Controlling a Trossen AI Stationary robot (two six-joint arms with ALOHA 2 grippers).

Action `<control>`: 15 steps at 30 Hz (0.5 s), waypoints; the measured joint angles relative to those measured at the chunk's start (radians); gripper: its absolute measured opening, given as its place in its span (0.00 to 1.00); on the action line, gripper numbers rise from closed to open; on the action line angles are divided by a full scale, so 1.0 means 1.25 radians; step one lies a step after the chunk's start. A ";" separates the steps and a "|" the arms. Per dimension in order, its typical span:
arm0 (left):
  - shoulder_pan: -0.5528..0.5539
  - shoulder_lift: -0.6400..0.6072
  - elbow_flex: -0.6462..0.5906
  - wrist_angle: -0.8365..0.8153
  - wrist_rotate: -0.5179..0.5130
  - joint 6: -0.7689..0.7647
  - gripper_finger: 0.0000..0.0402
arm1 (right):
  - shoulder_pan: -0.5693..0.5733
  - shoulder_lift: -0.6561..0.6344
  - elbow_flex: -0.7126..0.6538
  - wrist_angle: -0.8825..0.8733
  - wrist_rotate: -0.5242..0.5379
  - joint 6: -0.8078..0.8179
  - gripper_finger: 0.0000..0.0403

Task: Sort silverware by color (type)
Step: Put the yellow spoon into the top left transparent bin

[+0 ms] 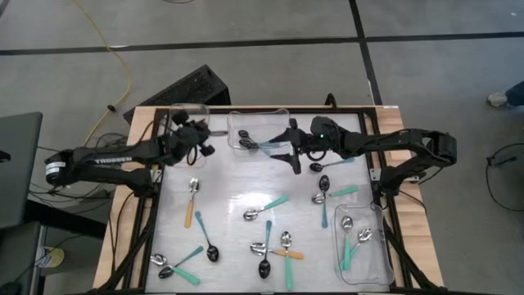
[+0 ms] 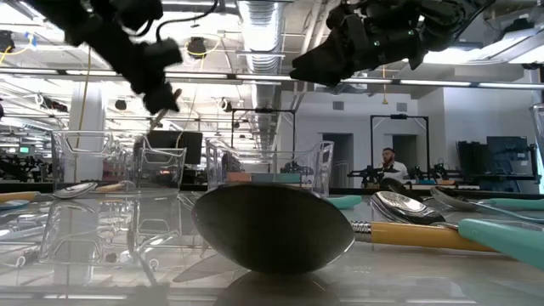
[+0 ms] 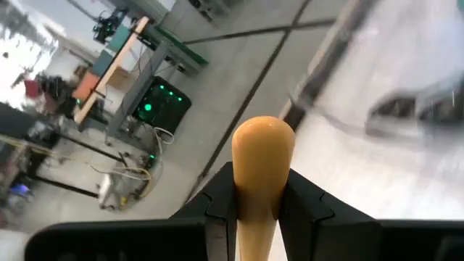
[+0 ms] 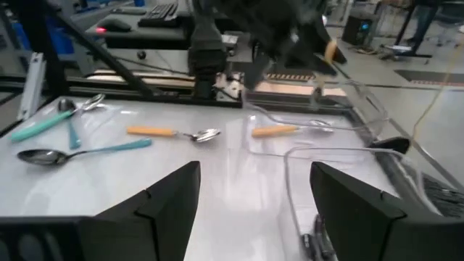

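the left gripper [image 3: 257,210] is carrying an orange-handled spoon [image 3: 261,163] clamped, needing release over the far-left bin [image 1: 182,115], while the right gripper [image 4: 254,196] is hovering open.

Three clear bins [image 1: 361,246]; roughly twenty spoons [image 1: 266,206]; two arms [image 1: 115,156].

Right tool [image 4: 254,192] spread wide above a clear bin [image 4: 341,156]; beyond, orange-handled spoons [image 4: 174,133] and teal-handled spoon [image 4: 83,153].

White "TROSSEN" lettering runs along the left arm [image 1: 110,158], left-centre of the high view. No other text, label or number can be read in any view.
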 joint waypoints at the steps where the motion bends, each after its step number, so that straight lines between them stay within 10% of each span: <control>1: 0.000 -0.001 -0.020 0.012 -0.002 0.018 0.12 | 0.004 0.000 0.000 -0.008 0.000 0.000 0.71; 7: 0.000 -0.001 -0.055 0.013 -0.026 0.015 0.17 | 0.006 0.000 0.000 -0.042 0.000 0.000 0.71; 15: -0.009 -0.005 -0.053 -0.034 -0.075 -0.005 0.57 | 0.005 -0.006 0.000 -0.098 0.001 0.007 0.71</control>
